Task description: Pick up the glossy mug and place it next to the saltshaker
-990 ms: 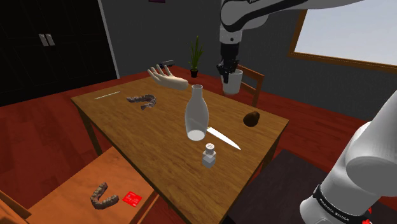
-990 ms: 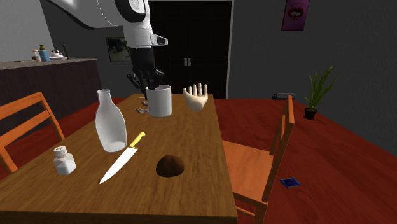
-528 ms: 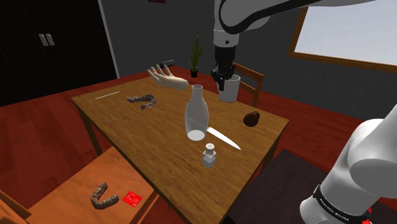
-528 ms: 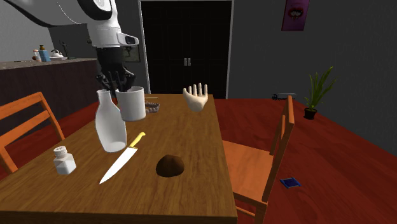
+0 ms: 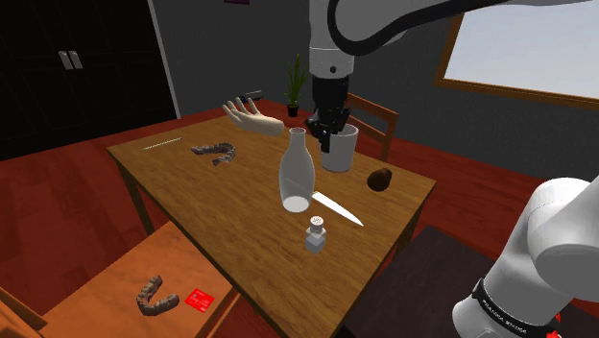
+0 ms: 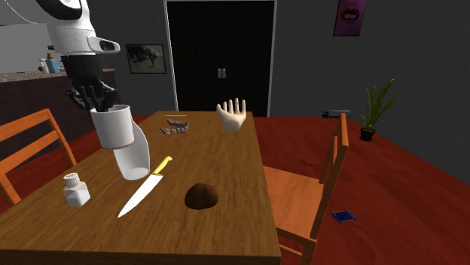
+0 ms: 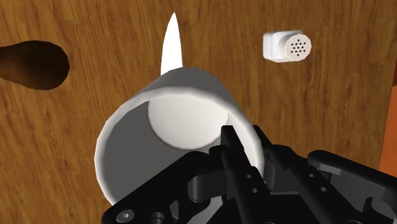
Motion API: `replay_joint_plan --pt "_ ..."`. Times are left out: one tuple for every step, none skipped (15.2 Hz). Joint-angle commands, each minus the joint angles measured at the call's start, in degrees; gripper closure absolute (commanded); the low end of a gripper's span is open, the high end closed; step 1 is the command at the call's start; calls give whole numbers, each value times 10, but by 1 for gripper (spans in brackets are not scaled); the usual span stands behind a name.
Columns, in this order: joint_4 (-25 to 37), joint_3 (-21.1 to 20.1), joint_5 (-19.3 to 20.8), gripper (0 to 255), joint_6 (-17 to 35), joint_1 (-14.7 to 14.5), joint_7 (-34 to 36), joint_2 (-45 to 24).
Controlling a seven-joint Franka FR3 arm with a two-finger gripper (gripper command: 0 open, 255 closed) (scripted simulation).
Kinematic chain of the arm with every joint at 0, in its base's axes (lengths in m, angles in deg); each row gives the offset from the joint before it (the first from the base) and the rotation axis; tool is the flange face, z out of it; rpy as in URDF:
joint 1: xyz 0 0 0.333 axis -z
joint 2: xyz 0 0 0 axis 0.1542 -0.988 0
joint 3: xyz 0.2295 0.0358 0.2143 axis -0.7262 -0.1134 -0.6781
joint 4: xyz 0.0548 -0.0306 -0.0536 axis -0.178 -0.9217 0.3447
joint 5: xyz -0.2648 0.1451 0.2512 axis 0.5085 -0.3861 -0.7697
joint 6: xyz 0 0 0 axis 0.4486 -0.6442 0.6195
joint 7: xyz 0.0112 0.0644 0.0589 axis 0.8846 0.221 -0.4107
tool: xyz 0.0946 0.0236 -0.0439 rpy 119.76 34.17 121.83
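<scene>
A white mug [image 5: 339, 150] hangs in the air above the wooden table [image 5: 221, 202], just behind the white bottle [image 5: 297, 173]. My black gripper [image 5: 328, 134] is shut on the mug's rim, one finger inside and one outside. In the second exterior view the mug [image 6: 117, 126] is in front of the bottle's [image 6: 135, 159] neck, with the gripper [image 6: 93, 104] above it. The white saltshaker [image 5: 315, 233] stands near the table's front edge; it also appears as the saltshaker [image 6: 75, 190]. In the wrist view the mug [image 7: 172, 124] is clasped by the gripper [image 7: 238, 159], and the saltshaker [image 7: 286, 46] lies beyond it.
A knife [image 5: 336, 208] lies to the right of bottle and saltshaker, a brown lump [image 5: 380, 179] to its right. A model hand [image 5: 251, 119] and dentures [image 5: 215, 152] sit at the table's far end. Wooden chairs [image 6: 309, 196] flank the table; one seat [image 5: 115, 288] holds dentures and a red card.
The arm has carried the held mug away from the table's far end, leftward in both exterior views, until it hangs by the bottle. The grip has stayed shut.
</scene>
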Motion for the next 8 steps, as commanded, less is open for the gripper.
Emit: replay_joint_plan --pt "-8 -13 -6 255 -1 -8 19 9" --pt "-15 -13 -6 255 7 -8 20 8" --pt "-22 -13 -6 255 14 -9 20 7" --pt "-29 -13 -6 255 22 -9 20 6" --pt "-35 -14 -6 255 30 -9 21 5" --pt "-42 -14 -6 255 38 -9 21 4" --pt "-49 -14 -5 255 46 -9 22 3" --pt "-55 -15 -5 255 54 -9 22 1"
